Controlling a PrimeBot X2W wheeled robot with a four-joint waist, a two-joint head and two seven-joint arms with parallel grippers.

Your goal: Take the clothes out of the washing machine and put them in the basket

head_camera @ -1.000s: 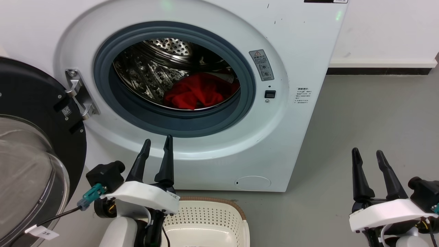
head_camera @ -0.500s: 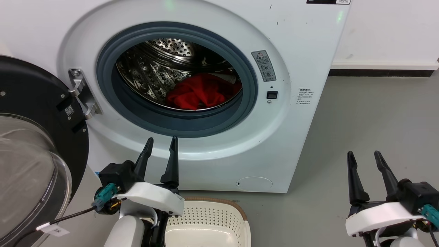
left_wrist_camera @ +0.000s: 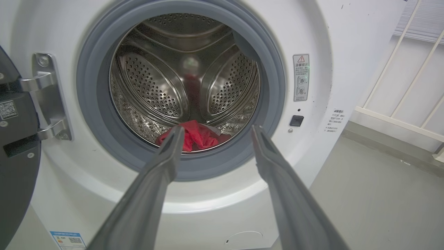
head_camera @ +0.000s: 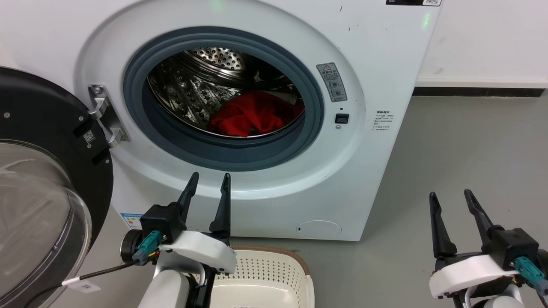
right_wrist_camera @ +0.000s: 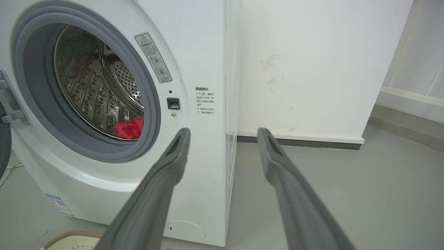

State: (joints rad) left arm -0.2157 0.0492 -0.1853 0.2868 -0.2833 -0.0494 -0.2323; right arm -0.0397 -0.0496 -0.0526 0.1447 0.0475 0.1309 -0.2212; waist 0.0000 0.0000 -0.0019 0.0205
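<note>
Dark left tool (head_camera: 210, 174) and right tool (head_camera: 450, 192), both wide open (both empty)

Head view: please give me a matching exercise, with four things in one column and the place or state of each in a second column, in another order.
Things
1. clothes
2. basket
3. door
4. left gripper

Places or states
A. swung open, at the left
B. lying in the drum
C. open, holding nothing, below the round opening
D. on the floor in front of the washing machine

Pairs: 1-B, 2-D, 3-A, 4-C
</note>
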